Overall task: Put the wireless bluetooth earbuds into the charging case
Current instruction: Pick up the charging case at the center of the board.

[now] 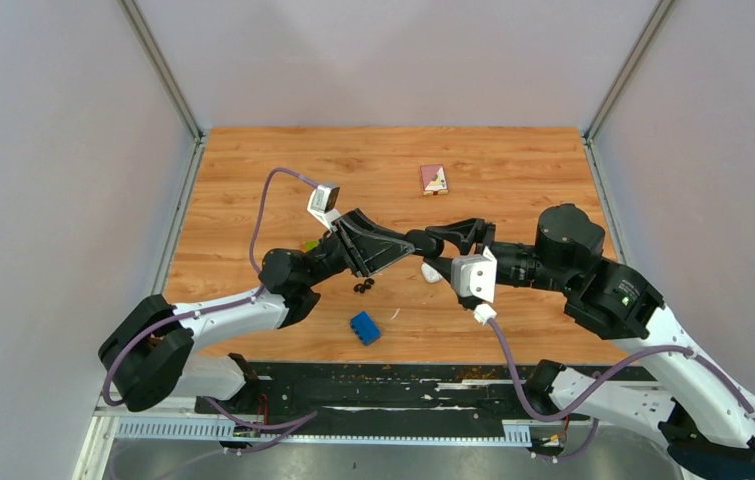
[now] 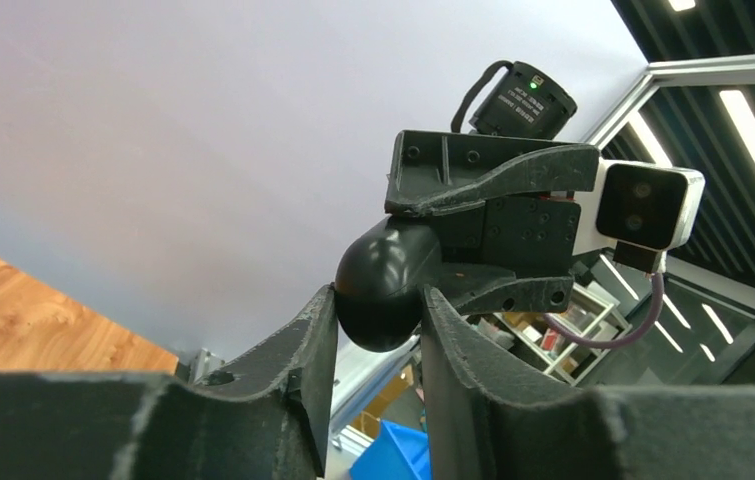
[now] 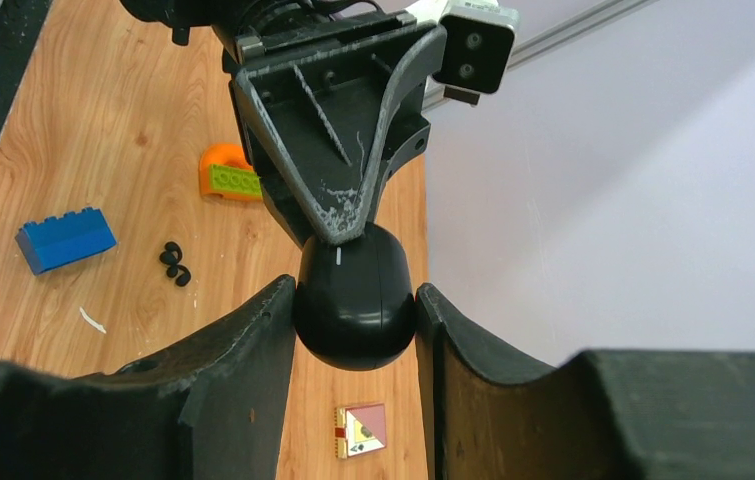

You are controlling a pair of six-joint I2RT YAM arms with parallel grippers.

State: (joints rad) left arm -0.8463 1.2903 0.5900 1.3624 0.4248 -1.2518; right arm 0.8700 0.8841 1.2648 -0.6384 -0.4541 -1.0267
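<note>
**Top view:** A black rounded plastic charging case [image 1: 420,243] is held above the wooden table [image 1: 533,190] between the left gripper [image 1: 409,245] and the right gripper [image 1: 434,240], which meet tip to tip. The small black rounded earbuds [image 1: 363,287] lie loose on the table beside the left gripper, near a blue toy brick [image 1: 364,327].

**Left wrist view:** The left fingers [image 2: 318,330] are closed against both sides of the case.

**Right wrist view:** The right fingers [image 3: 263,330] are pressed to the case's flanks. The left gripper's tips are pinched on its far end.
</note>
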